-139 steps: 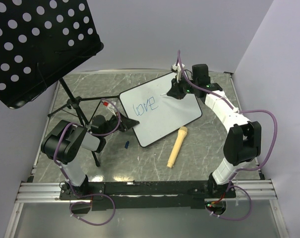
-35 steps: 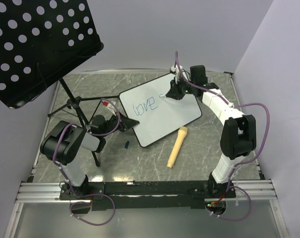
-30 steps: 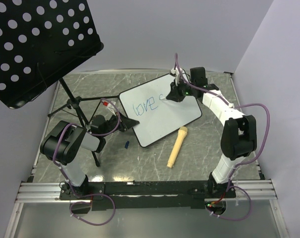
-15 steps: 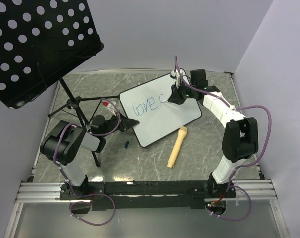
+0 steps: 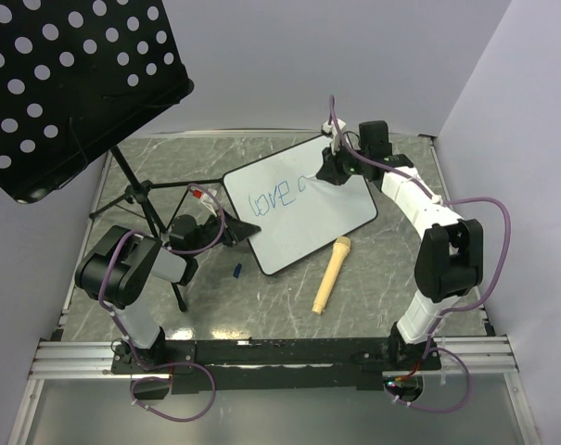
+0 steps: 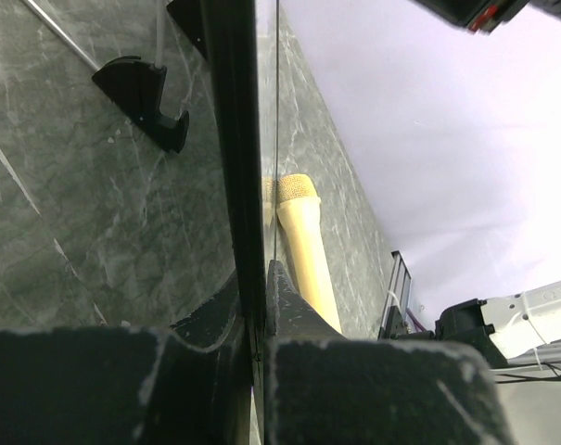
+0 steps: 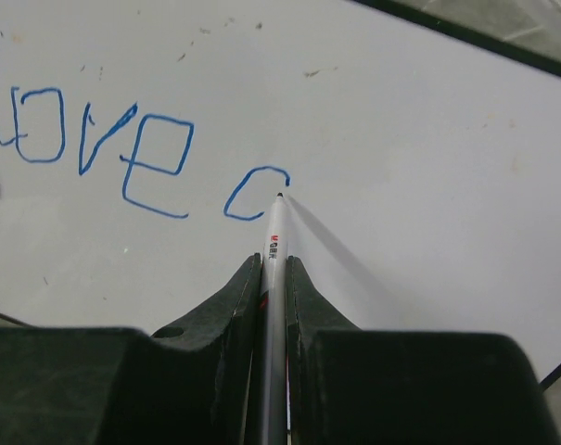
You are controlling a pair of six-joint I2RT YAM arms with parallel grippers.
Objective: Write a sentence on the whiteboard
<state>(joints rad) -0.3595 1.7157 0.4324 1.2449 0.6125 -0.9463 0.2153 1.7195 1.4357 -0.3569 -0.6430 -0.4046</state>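
Note:
The whiteboard (image 5: 308,218) lies tilted mid-table, its black rim (image 6: 232,167) clamped edge-on in my shut left gripper (image 6: 257,278) at the middle of the board's left edge. Blue letters of the sentence (image 7: 95,144) read "love", followed by a fresh open curve (image 7: 248,193). My right gripper (image 7: 273,269) is shut on a white marker (image 7: 274,236), whose tip touches the board at the top end of that curve. In the top view the right gripper (image 5: 328,171) hovers over the board's far edge.
A yellow-tan microphone (image 5: 330,273) lies on the table just below the board. A black perforated music stand (image 5: 67,83) on a tripod (image 5: 141,199) fills the far left. A small blue cap (image 5: 237,271) lies near the left arm.
The right gripper moved the marker beside "love" and drew a new curved stroke on the board. Left gripper and board stayed put.

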